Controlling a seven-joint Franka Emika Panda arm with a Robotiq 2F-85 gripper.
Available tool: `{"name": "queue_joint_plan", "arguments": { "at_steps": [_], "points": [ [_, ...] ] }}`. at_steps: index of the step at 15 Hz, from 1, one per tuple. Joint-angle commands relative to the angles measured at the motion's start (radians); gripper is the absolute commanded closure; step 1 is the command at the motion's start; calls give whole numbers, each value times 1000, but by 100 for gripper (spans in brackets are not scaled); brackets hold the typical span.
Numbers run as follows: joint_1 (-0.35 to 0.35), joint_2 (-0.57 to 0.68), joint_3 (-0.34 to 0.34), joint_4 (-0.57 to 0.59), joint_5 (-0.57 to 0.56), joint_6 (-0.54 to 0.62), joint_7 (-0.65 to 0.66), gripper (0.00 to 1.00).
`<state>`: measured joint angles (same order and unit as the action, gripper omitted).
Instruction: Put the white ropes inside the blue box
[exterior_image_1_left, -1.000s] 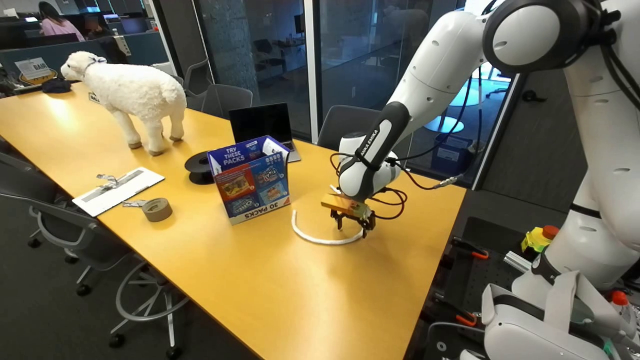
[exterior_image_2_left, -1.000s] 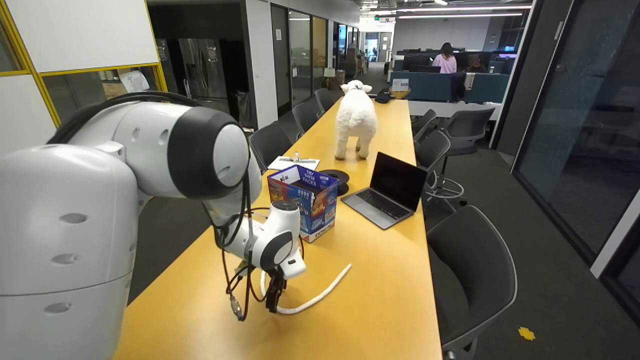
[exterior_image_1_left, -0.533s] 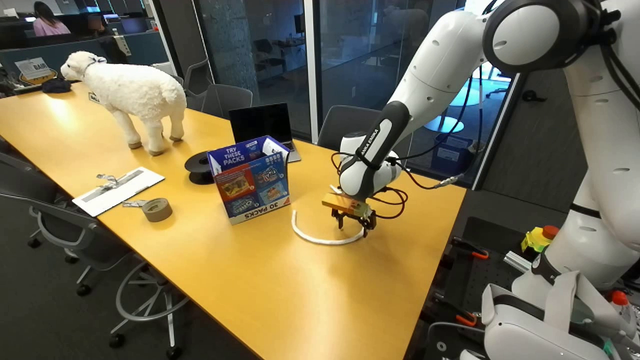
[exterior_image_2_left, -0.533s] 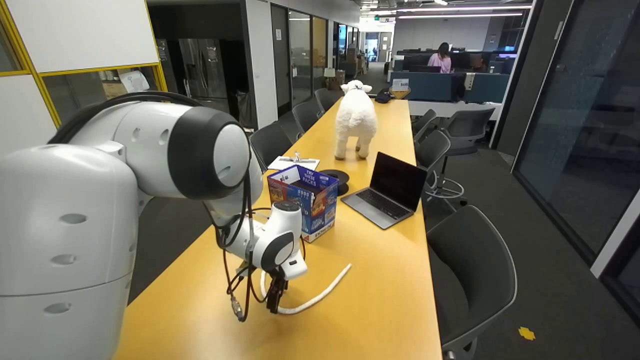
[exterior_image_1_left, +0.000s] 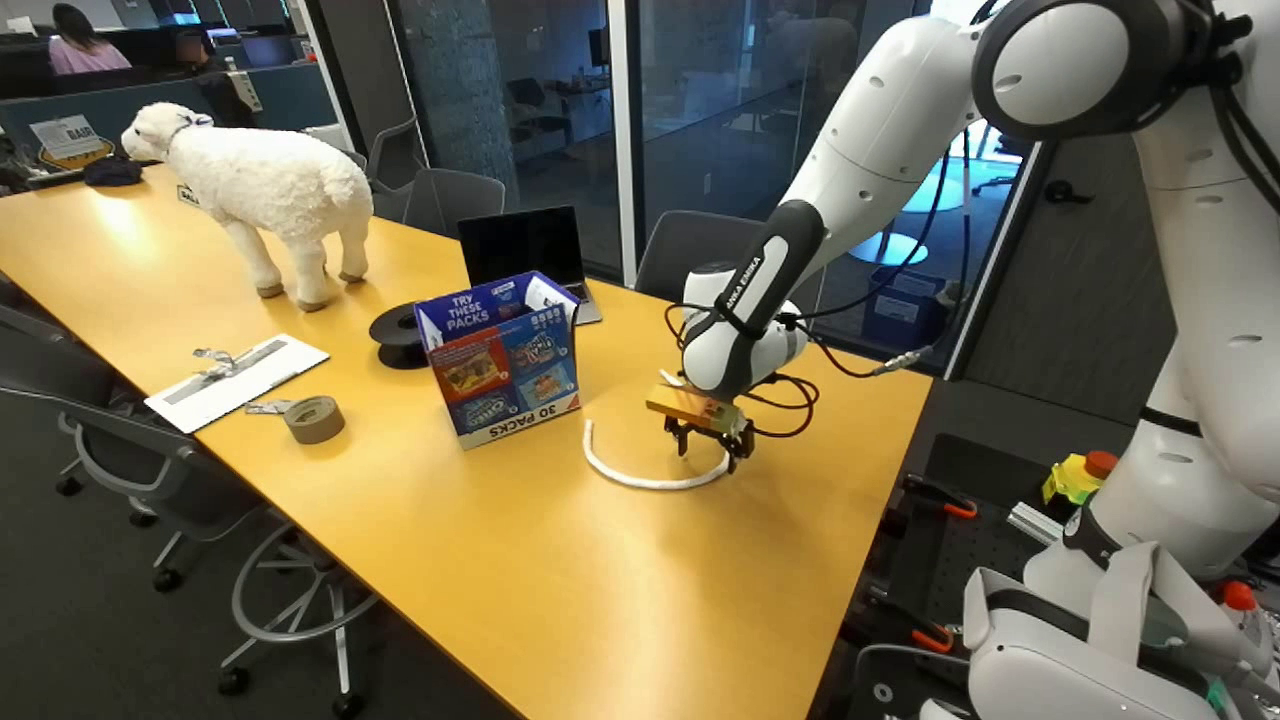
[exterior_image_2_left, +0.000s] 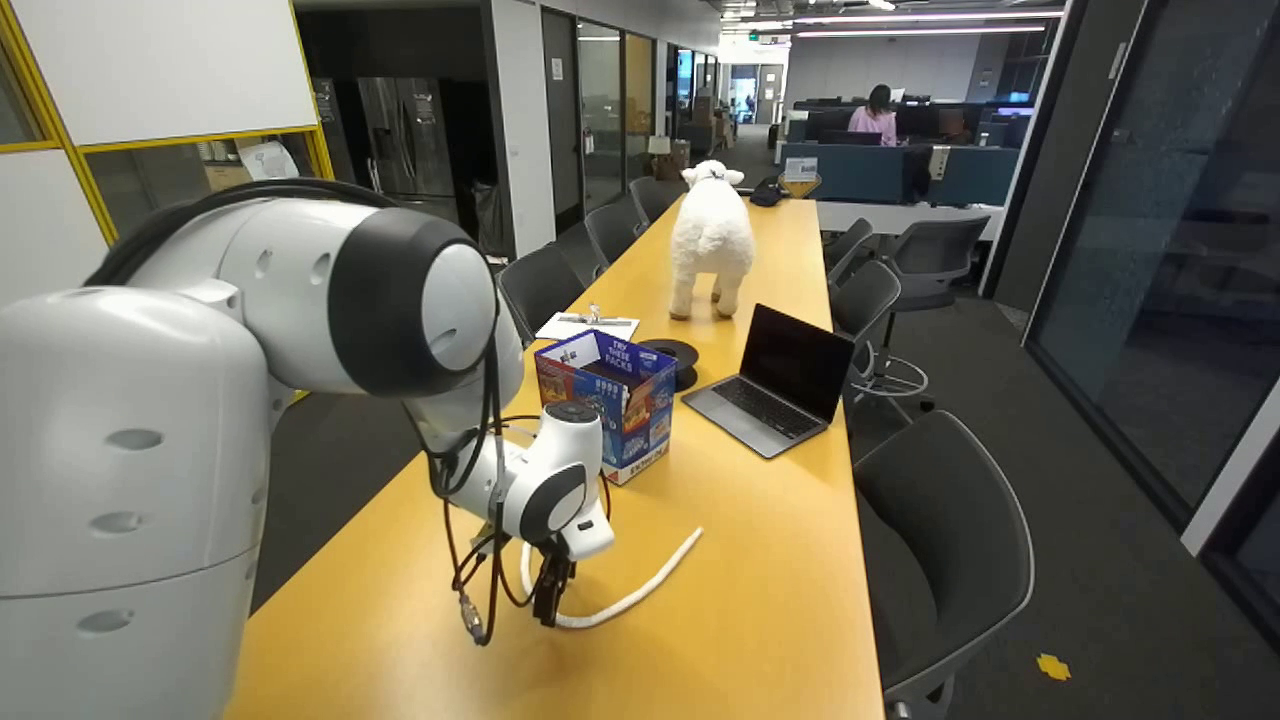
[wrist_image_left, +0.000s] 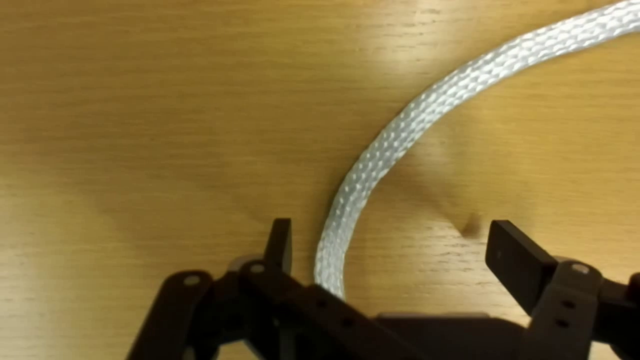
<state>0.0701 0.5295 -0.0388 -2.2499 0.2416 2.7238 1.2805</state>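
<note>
Gripper with its two fingers spread wide apart, low over the table. Between the fingers, in the wrist view, runs a braided white rope, which lies on the table in a broad curve. Beyond the rope, in both exterior views, the blue box stands upright, open at the top. Near the box sits an open laptop; just beside the box, a black spool; well beyond, a white toy sheep.

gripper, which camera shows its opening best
The wrist view: the gripper stands open up close, with the rope seen within its gap. Both exterior views show the gripper smaller; its fingers stand apart in an exterior view, but nearly overlap where seen side-on.
</note>
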Motion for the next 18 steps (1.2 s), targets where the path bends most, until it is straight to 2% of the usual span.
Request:
{"name": "queue_joint_plan", "arguments": {
  "at_steps": [1, 10, 11, 12, 18],
  "points": [
    [0, -40, 2, -43, 24, 34, -34, 0],
    [-6, -36, 12, -59, 32, 38, -67, 0],
    [-3, -35, 10, -61, 30, 42, -67, 25],
    [-1, -34, 8, -62, 28, 45, -69, 26],
    [2, -34, 6, -63, 26, 57, -79, 73]
  ]
}}
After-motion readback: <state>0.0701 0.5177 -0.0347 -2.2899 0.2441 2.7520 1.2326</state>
